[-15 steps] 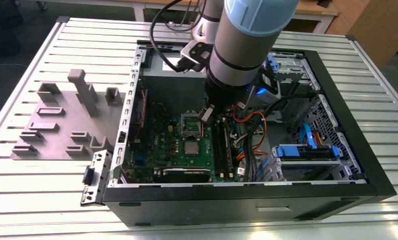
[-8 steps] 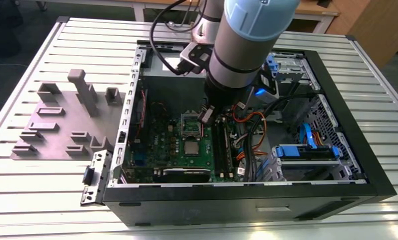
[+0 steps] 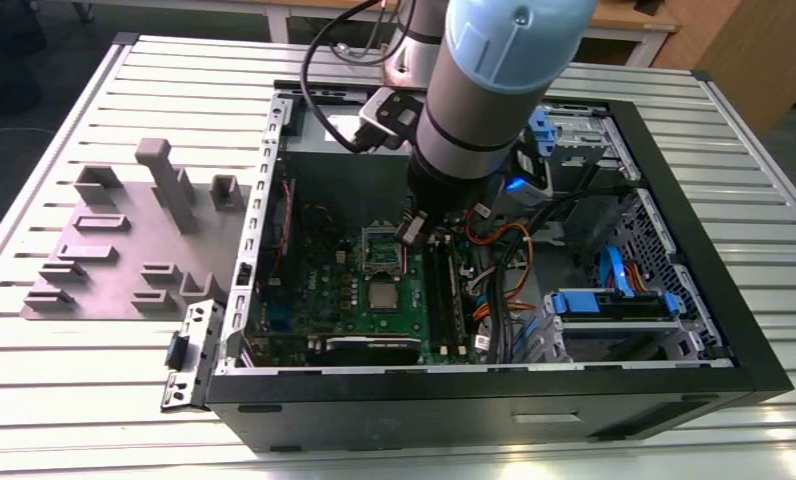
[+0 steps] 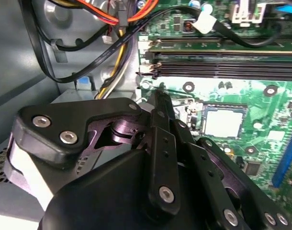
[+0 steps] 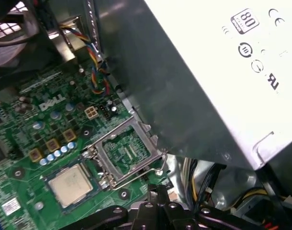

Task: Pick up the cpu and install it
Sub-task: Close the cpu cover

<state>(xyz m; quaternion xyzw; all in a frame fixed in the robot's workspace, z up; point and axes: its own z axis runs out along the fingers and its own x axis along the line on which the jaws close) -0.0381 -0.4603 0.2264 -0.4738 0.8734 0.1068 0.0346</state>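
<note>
Silver-grey, the cpu (image 3: 383, 296) lies on the green motherboard (image 3: 329, 290) in the exterior view, below the pincer (image 3: 413, 232). In the second wrist view, the pincer's fingers (image 4: 161, 103) meet, holding nothing. In the first wrist view, the cpu (image 5: 72, 183) sits beside the open socket frame (image 5: 127, 151)

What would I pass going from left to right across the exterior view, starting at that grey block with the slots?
Grey slotted fixture block → green motherboard inside the open computer case → the cpu lying on the board → bundle of orange and black cables → blue drive bracket.
</note>
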